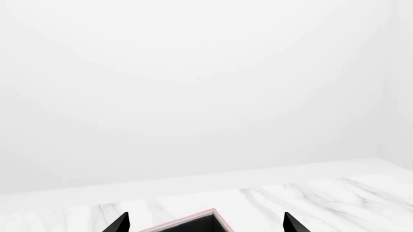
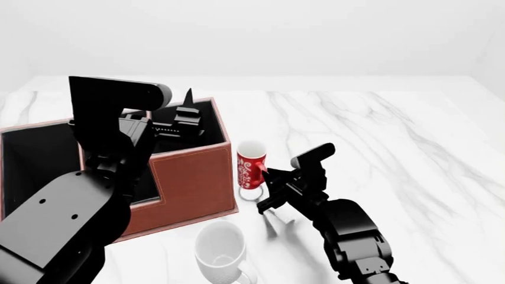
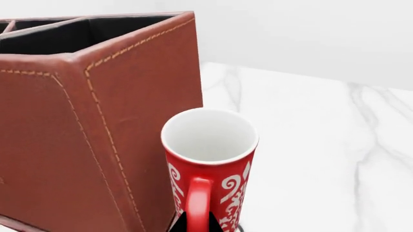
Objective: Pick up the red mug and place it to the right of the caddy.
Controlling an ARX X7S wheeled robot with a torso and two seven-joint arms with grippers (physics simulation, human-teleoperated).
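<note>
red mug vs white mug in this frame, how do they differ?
Colour: the red mug is red with a white swirl pattern; the white mug is plain white.
Build: the red mug looks narrow and tall, the white mug wider.
Place: the red mug is held in the air just right of the caddy, by the right gripper; the white mug sits nearer the robot, in front of the caddy.
Shared: both upright, white inside.

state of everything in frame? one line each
red mug: upright, empty, held above the table right of the caddy, handle toward the right gripper.
caddy: upright, open-topped.
white mug: upright, empty.
right gripper: closed on the red mug's handle.
left gripper: over the caddy, open, empty.
</note>
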